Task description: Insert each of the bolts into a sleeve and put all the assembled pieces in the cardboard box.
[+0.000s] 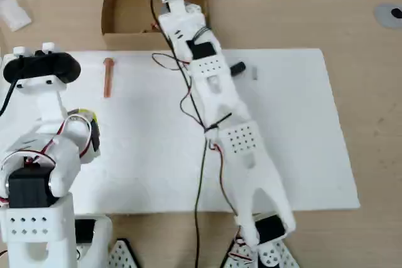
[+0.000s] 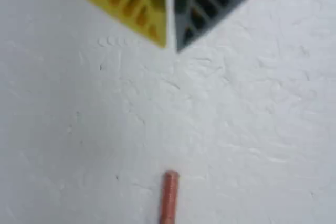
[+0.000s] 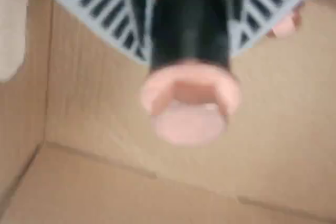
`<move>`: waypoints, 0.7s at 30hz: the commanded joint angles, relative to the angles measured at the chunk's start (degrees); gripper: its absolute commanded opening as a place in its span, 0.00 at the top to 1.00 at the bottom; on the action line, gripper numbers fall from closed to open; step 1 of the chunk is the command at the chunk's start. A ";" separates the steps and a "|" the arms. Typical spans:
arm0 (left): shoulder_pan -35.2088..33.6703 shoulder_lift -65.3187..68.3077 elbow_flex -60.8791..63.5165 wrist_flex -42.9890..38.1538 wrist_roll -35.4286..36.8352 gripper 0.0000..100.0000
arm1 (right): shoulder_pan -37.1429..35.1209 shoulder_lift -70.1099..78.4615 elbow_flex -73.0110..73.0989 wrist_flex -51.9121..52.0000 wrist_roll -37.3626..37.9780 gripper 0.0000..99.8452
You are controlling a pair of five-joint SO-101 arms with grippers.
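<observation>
**Sleeved bolt held over the box, one bolt loose on the mat**

Nearest, the left gripper (image 2: pixel 170 43) hangs over the white mat (image 1: pixel 282 155), its yellow and dark jaws pressed together with nothing between them. Just past its tips a loose bolt (image 1: pixel 108 78) lies flat on the mat. Farther across, beside the right arm, a spare sleeve (image 1: pixel 237 68) rests on the mat. At the far side of the table (image 1: pixel 370 92), the right gripper (image 3: pixel 189 51) is over the open cardboard box (image 1: pixel 112 10), clenched on an assembled piece (image 3: pixel 189 93): a black sleeve with a bolt head showing at its end.
</observation>
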State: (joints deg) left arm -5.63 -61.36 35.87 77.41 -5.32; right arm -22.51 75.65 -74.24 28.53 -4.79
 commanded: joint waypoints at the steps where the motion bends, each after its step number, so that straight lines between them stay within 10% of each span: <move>1: -0.88 -0.31 -0.09 -0.70 -0.35 1.00 | 1.19 -0.75 -5.41 1.67 0.62 0.82; 9: -0.88 0.22 -0.26 -0.79 -0.35 0.99 | 0.92 -1.10 -6.64 4.13 0.70 0.82; 21: -6.42 21.67 -11.43 -3.69 2.11 0.93 | 1.89 -11.91 -21.23 41.14 0.44 0.82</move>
State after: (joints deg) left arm -11.16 -48.18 31.38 74.59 -4.79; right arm -21.98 72.22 -91.82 62.46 -4.44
